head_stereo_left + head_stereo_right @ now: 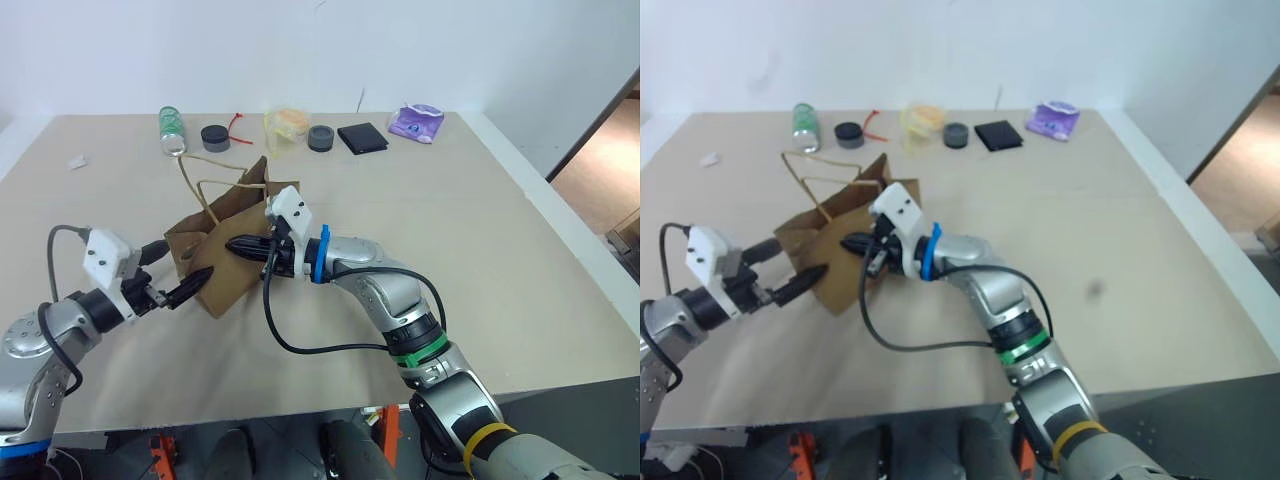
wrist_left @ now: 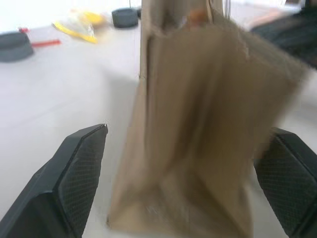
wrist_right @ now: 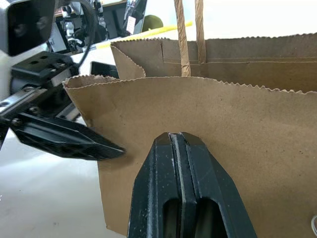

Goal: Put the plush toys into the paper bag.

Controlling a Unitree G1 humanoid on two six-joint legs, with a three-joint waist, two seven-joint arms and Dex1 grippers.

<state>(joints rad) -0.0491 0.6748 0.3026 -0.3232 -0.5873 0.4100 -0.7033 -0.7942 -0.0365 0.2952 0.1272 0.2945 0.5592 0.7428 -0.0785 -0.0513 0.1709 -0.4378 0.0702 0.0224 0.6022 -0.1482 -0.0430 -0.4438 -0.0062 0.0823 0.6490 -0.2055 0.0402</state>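
The paper bag (image 1: pixel 225 250) stands left of centre on the tabletop (image 1: pixel 480 260). The right gripper (image 3: pixel 179 148) has its fingers pressed together against the bag's near wall, holding nothing. The left gripper (image 2: pixel 183 168) has its fingers spread wide around the bag's end.

Both arms silver-grey metal, rounded segmented housings. Right arm (image 1: pixel 385 295): blue ring at wrist, green band w/ black collar mid-forearm, yellow band nearer elbow. Black cable loops loose from wrist back to forearm. White boxy cam module on each wrist; left arm (image 1: pixel 45 335) has grey cable off its module. Right claw (image 1: pixel 243 247) and left claw (image 1: pixel 180 288): black fingers, tapered; left fingers' (image 2: pixel 81 166) inner pads w/ fine cross-hatch texture.
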